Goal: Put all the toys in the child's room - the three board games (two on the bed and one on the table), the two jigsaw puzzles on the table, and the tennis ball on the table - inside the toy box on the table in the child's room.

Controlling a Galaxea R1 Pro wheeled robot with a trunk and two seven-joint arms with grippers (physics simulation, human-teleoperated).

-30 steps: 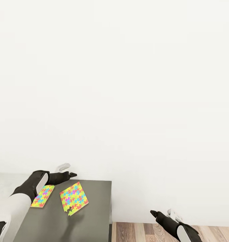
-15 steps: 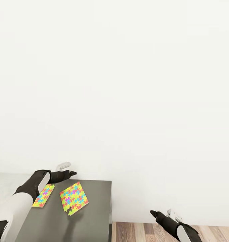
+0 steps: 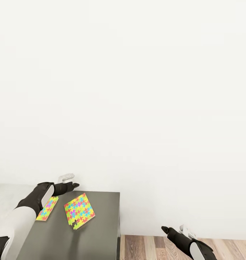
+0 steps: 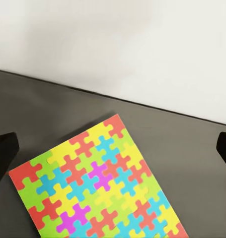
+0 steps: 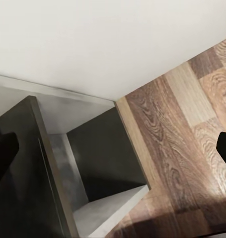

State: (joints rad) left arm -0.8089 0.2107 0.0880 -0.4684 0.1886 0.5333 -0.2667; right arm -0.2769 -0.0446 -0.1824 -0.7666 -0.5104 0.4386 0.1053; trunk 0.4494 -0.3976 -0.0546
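Two jigsaw puzzles lie on the dark-grey wing of the table point(image 3: 101, 231). The larger puzzle point(image 3: 79, 211) sits near the middle of the wing, and the left wrist view has it close up point(image 4: 98, 183) on the dark top point(image 4: 43, 106). My left forearm partly covers the other puzzle point(image 3: 47, 208). My left gripper point(image 3: 74, 186) hovers open over the wing's back edge by the wall, its fingertips point(image 4: 3, 153) wide apart. My right gripper point(image 3: 165, 229) is open off the table's right end, above the floor. The toy box, board games and tennis ball are out of view.
A white wall point(image 3: 137, 90) rises directly behind the table. Wood-plank floor point(image 3: 155, 249) lies right of the wing. The light-grey table top point(image 3: 4, 193) continues to the left. The right wrist view looks down the wing's end panel point(image 5: 23, 163) to the planks point(image 5: 182, 129).
The whole picture has shifted up slightly. My left gripper has moved a little to the left. The right gripper and both puzzles have not moved.
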